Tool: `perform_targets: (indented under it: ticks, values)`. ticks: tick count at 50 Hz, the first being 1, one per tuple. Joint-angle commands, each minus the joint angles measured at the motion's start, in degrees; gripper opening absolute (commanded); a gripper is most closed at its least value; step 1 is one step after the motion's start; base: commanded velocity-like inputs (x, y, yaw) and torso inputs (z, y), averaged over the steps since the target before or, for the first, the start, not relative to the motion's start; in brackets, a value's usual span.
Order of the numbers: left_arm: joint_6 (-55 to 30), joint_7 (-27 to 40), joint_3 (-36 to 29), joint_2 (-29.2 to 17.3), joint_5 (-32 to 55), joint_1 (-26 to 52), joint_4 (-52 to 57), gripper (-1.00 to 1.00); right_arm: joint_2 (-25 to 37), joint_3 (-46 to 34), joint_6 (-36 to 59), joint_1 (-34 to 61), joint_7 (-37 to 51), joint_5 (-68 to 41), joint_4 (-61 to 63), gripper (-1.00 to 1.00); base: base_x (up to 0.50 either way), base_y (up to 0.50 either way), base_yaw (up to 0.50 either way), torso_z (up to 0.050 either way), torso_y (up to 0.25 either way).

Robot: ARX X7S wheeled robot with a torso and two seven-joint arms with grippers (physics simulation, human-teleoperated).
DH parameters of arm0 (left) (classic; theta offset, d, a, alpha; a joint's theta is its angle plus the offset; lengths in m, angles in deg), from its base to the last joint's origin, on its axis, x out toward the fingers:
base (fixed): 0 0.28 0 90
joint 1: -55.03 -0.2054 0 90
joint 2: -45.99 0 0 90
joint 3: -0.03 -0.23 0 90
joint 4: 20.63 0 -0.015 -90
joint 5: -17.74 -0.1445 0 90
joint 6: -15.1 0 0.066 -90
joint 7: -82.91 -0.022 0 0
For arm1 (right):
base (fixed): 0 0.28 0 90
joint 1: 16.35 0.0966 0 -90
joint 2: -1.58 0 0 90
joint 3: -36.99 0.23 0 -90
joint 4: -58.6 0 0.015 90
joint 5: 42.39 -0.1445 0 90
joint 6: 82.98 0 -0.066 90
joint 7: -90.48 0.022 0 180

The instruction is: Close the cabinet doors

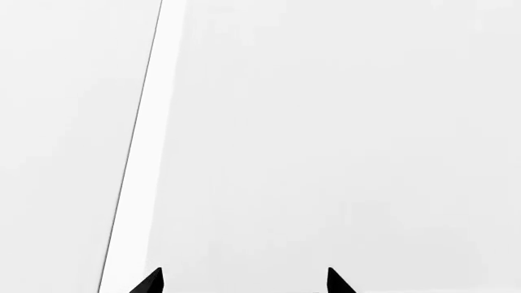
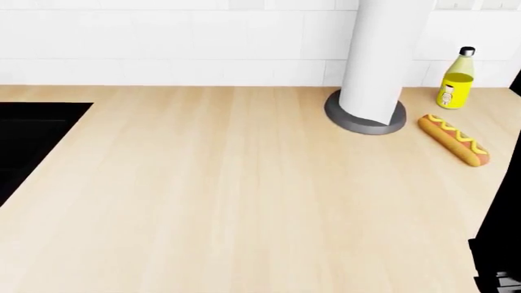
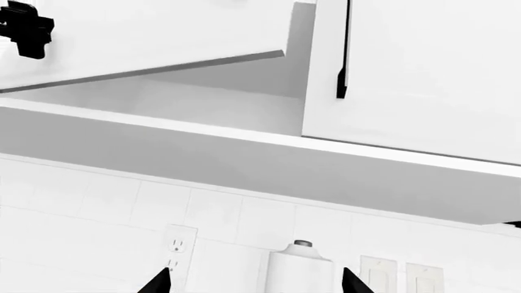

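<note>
head view is showing only the wooden countertop (image 2: 228, 195), with one paper towel roll (image 2: 382, 55) standing on its grey base, one yellow bottle (image 2: 457, 82) by the tiled wall and one hot dog (image 2: 453, 140) lying just beside the roll's base; no cabinet is appearing there. right wrist view is giving what the head camera is missing: two white cabinet doors overhead, one open door (image 3: 138, 43) swinging out from the cabinet box and one shut door (image 3: 423, 79) carrying a black handle (image 3: 343, 55). the right gripper (image 3: 255, 282) is sitting well below both doors, well out in front of the wall outlets (image 3: 179, 247) and the top of the paper towel roll (image 3: 301, 268), its two black fingertips (image 3: 160, 282) standing wide apart with nothing between them. left wrist view is facing a plain white panel (image 1: 342, 134) very close up, with a bright strip running beside a thin dark seam (image 1: 130, 152); i cannot tell which cabinet part it is. the left gripper (image 1: 244, 282) is pointing at that panel, its two tips spread apart and holding nothing.
</note>
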Motion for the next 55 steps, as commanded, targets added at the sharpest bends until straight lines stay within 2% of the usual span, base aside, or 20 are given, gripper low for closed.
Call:
perform_targets:
  ticks: [1,55]
  values:
    - [2.5,-6.7,-8.6,5.0,13.1,-6.4,1.0,1.0,0.0,0.1,0.0,-0.1,0.0,-0.1,0.2,1.0,0.0,0.0,0.0,0.0,0.0]
    - [5.7,-9.2,-12.5,9.3,8.4,-16.9,-3.7,1.0,0.4,1.9,0.0,-1.5,0.0,-1.7,0.2,1.0,0.0,0.0,0.0,0.0,0.0]
